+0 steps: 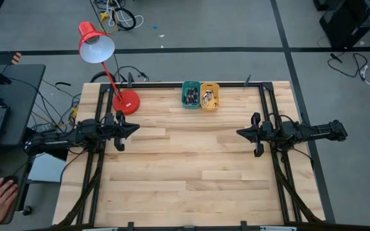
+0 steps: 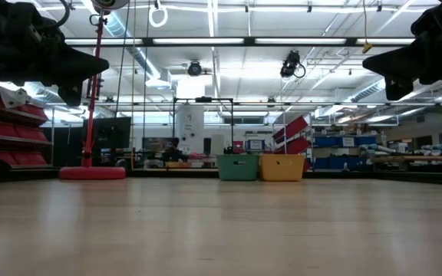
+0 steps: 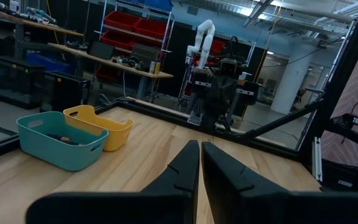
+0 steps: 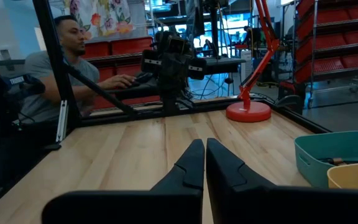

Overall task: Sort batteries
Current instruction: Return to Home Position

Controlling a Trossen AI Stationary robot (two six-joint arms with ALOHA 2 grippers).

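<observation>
– left gripper [image 1: 134, 129]: how is it found?
– it is held above the left side of the table [image 1: 185, 179], with its fingers pressed together and nothing clamped between them. the right gripper [image 1: 239, 133] is held likewise above the right side, closed on nothing. the two tips are turned toward each other across the wood.
– and where are the batteries seen?
– dark batteries [image 1: 191, 97] are gathered in the teal bin [image 1: 191, 83], and silvery batteries [image 1: 209, 98] in the yellow bin [image 1: 210, 84]. the bins are set touching, side by side, at the far edge of the table, between the arms and well apart from both grippers.
– which way are the cells pointed?
– they are laid flat. the dark ones are seen from above as streaks running mostly along the bin's length, toward the far edge. the silvery ones are heaped at crossing angles. which end is turned which way cannot be told.
– is anything else noted?
– a red lamp [image 1: 126, 101] is stood near the far left corner, just beyond the left gripper.
</observation>
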